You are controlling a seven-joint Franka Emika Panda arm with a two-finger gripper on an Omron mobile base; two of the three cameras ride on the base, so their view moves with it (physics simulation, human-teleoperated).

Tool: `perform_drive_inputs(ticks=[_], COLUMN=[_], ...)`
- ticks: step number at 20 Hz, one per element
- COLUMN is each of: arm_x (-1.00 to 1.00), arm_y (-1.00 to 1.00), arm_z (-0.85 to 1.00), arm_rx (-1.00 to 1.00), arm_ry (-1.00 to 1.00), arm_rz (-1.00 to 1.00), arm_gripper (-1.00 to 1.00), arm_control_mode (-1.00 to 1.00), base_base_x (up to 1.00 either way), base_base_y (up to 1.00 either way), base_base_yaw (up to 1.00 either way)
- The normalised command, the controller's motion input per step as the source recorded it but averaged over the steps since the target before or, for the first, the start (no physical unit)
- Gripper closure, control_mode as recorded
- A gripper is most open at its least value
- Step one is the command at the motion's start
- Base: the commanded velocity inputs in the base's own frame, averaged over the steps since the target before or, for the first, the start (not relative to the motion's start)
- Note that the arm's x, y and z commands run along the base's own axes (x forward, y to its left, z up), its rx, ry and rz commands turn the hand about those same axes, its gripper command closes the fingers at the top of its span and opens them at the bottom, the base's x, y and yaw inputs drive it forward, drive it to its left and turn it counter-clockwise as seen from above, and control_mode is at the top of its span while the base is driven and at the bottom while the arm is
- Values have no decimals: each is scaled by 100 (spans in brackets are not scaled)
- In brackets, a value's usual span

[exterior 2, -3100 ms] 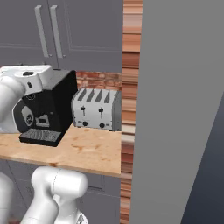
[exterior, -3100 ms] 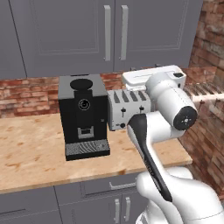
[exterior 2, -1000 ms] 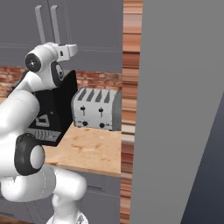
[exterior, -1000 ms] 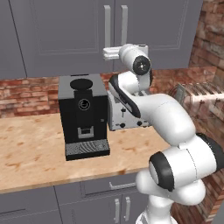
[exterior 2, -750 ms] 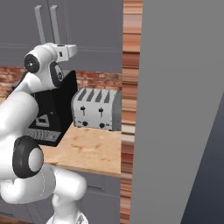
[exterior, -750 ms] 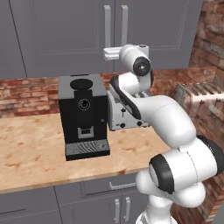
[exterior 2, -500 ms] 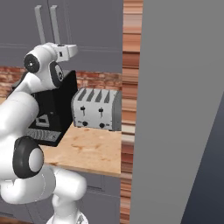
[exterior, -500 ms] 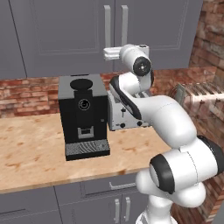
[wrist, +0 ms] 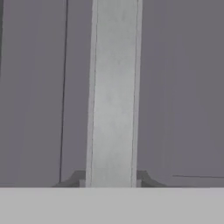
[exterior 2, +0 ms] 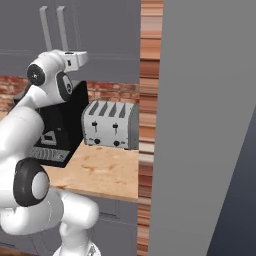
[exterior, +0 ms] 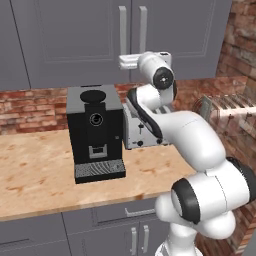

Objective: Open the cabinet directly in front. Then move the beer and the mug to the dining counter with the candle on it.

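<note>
The grey cabinet (exterior: 75,35) hangs above the worktop with both panelled doors closed. My gripper (exterior: 130,60) is raised to the lower end of one long silver handle (wrist: 113,87). In the hand view the bar runs straight up between my two dark fingertips (wrist: 75,177), which press on its sides, so the gripper (wrist: 111,177) is shut on the handle. The right base view has the hand (exterior 2: 75,59) just below the two handles (exterior 2: 54,30). The beer and the mug are hidden. The dining counter and the candle are out of view.
A black coffee machine (exterior: 95,132) and a silver toaster (exterior 2: 110,125) stand on the wood worktop (exterior: 40,175) under the cabinet. Brick wall runs behind them. A tall grey panel (exterior 2: 205,125) fills the right side. Grey drawers (exterior: 120,215) sit below.
Since three seconds ago the arm has swung up from in front of the toaster to the cabinet handle. Over the last second the hand moves only slightly.
</note>
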Motion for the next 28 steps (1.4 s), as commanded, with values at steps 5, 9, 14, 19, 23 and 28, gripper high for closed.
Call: perform_drive_inputs(ticks=[5, 9, 14, 19, 23, 28], arm_x=[-47, -61, -59, -61, -67, -33], arm_y=[-24, -40, -42, -49, -59, -25], arm_z=[19, 27, 33, 36, 39, 21], arm_rx=[0, 0, 0, 0, 0, 0], arm_ry=[-17, -21, -19, -17, -18, -9], arm_rz=[0, 0, 0, 0, 0, 0], arm_gripper=[100, 100, 100, 100, 100, 100], arm_control_mode=[-100, -100, -100, -100, -100, -100], base_base_x=[0, 0, 0, 0, 0, 0], base_base_y=[0, 0, 0, 0, 0, 0], base_base_yaw=[0, 0, 0, 0, 0, 0])
